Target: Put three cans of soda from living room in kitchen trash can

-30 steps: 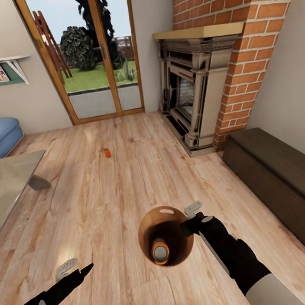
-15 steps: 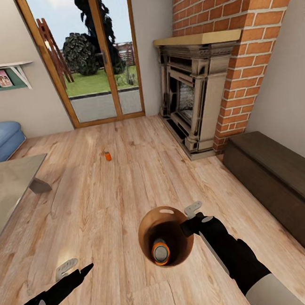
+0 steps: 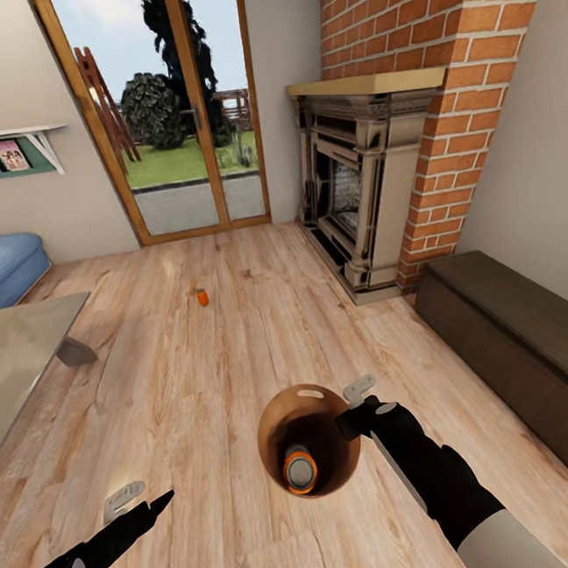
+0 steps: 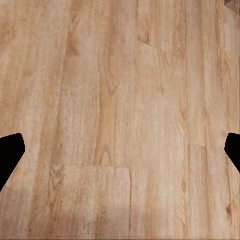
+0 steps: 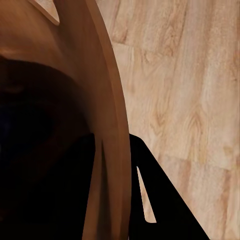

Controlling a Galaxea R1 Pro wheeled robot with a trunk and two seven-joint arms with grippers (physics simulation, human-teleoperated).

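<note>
The trash can (image 3: 309,440) is held over the plank floor (image 3: 199,391), its outside hidden. A soda can (image 3: 299,471) lies inside; another (image 3: 202,298) stands well beyond, toward the glass doors (image 3: 167,112). The right hand (image 3: 351,410) pinches the bin's rim, arm reaching forward. The left hand (image 3: 141,503), beside the bin, is spread.

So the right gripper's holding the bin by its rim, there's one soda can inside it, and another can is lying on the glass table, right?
Not quite. The head view shows the second can on the wood floor, not the glass table. The right gripper does hold the bin by its rim, with one can inside.
</note>
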